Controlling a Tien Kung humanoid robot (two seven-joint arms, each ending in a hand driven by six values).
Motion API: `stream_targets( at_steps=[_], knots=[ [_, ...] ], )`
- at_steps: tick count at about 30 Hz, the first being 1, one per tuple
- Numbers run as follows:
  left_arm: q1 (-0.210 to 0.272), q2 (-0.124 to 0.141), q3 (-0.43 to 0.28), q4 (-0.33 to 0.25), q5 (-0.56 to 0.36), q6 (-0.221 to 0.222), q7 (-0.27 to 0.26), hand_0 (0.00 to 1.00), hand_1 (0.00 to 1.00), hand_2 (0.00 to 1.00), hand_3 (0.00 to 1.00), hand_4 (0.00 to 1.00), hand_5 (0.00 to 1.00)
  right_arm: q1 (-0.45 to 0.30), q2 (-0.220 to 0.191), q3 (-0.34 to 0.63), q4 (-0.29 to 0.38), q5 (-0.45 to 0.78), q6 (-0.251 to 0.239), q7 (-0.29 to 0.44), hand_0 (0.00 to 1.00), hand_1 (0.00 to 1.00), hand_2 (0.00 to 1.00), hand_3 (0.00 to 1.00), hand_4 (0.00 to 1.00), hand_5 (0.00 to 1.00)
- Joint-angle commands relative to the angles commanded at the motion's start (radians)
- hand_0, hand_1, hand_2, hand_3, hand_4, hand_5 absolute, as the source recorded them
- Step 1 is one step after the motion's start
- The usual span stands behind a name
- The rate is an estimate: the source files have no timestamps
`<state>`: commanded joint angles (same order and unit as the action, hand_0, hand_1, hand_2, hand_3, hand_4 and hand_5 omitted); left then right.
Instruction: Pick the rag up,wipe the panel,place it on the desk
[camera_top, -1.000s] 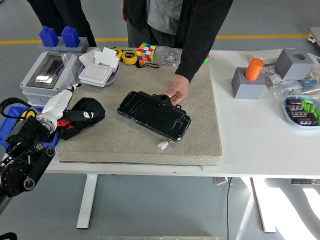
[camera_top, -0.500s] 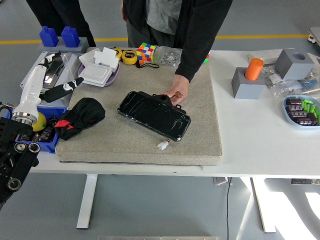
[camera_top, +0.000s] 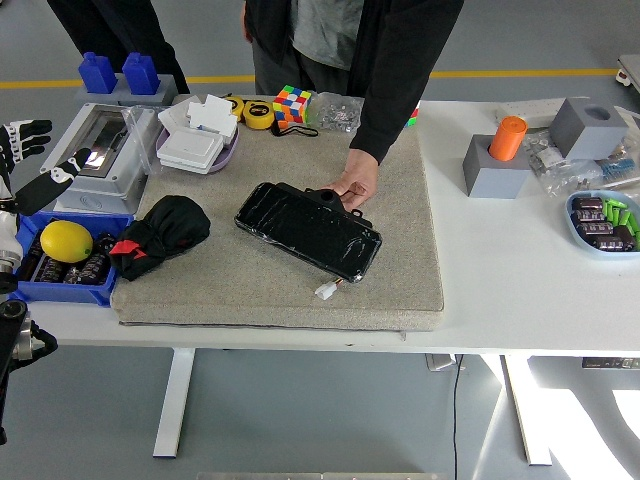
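Since a second ago my left hand (camera_top: 28, 160) has pulled back from the rag (camera_top: 160, 234) to the far left edge of the head view, and the rag has stayed where it lay. My fingers are now spread and hold nothing, raised beside the grey box (camera_top: 100, 155). My right arm does not show.

Taking the beige mat (camera_top: 400, 250) as the landmark: the rag, black with a bit of red, lies bunched on the mat's left edge, untouched. The black panel (camera_top: 309, 231) lies slantwise near the mat's middle, well apart from the rag, with a small white connector (camera_top: 326, 291) just beside its near edge. A person stands at the mat's far side, and the person's hand (camera_top: 354, 188) rests on the panel's far edge, holding it down.

Left of the mat, a blue bin (camera_top: 60, 262) holds a yellow lemon (camera_top: 66, 241). At the mat's far edge sits a colour cube (camera_top: 293, 104). Right of the mat stands an orange cylinder (camera_top: 508, 137) in a grey block (camera_top: 497, 172).
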<state>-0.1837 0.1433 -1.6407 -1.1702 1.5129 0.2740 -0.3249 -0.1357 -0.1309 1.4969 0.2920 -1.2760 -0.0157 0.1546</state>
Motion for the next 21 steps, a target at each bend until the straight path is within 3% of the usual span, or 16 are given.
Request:
stream_targets(
  at_steps=[12,13,18,19,21],
  knots=[
    [0.028,-0.008,-0.044,-0.02,0.024,-0.08,0.061,0.708,0.696,0.718,0.657,0.968,0.294,-0.002,-0.004,0.002,-0.001,0.0,-0.001,0.0,0.593,0.609,0.56,0.545,0.944,0.379],
    [0.028,-0.007,-0.047,-0.022,0.029,-0.085,0.063,0.81,0.795,0.811,0.759,0.998,0.35,-0.002,-0.004,0.002,-0.001,0.0,-0.001,0.001,0.593,0.609,0.561,0.545,0.944,0.381],
    [0.028,-0.006,-0.057,-0.027,0.045,-0.087,0.054,0.81,0.795,0.811,0.759,0.998,0.35,-0.004,-0.001,0.004,-0.002,-0.002,-0.001,0.001,0.593,0.609,0.561,0.545,0.944,0.381],
    [0.028,-0.006,-0.059,-0.027,0.046,-0.086,0.051,0.892,0.88,0.914,0.839,0.998,0.463,-0.005,-0.001,0.006,-0.002,-0.003,-0.001,0.001,0.592,0.609,0.561,0.545,0.943,0.382],
    [0.028,-0.005,-0.063,-0.027,0.046,-0.083,0.046,0.892,0.88,0.914,0.839,0.998,0.463,-0.005,-0.001,0.007,-0.002,-0.003,-0.001,0.001,0.592,0.609,0.561,0.545,0.943,0.382]
  ],
)
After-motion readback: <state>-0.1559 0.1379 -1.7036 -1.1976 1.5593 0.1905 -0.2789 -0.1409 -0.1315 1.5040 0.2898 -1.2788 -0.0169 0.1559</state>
